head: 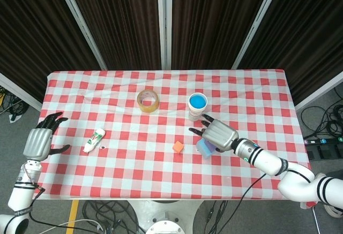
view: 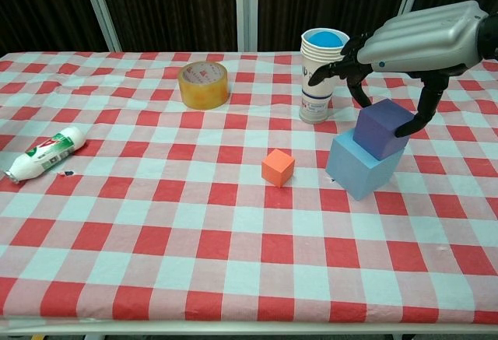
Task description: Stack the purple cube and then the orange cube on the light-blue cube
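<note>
Now the right hand (view: pixel 416 40) holds the purple cube (view: pixel 380 127) between thumb and fingers, resting on the light-blue cube (view: pixel 359 169). Next I judge: let go, then fetch the orange cube (view: pixel 278 167), just left on the cloth.

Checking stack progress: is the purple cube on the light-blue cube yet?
On: the purple cube rests atop the light-blue cube, right robot hand touching it.

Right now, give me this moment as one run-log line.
stage: purple cube on blue cube | right hand holds purple cube | left hand open, off table | orange cube untouched
</note>
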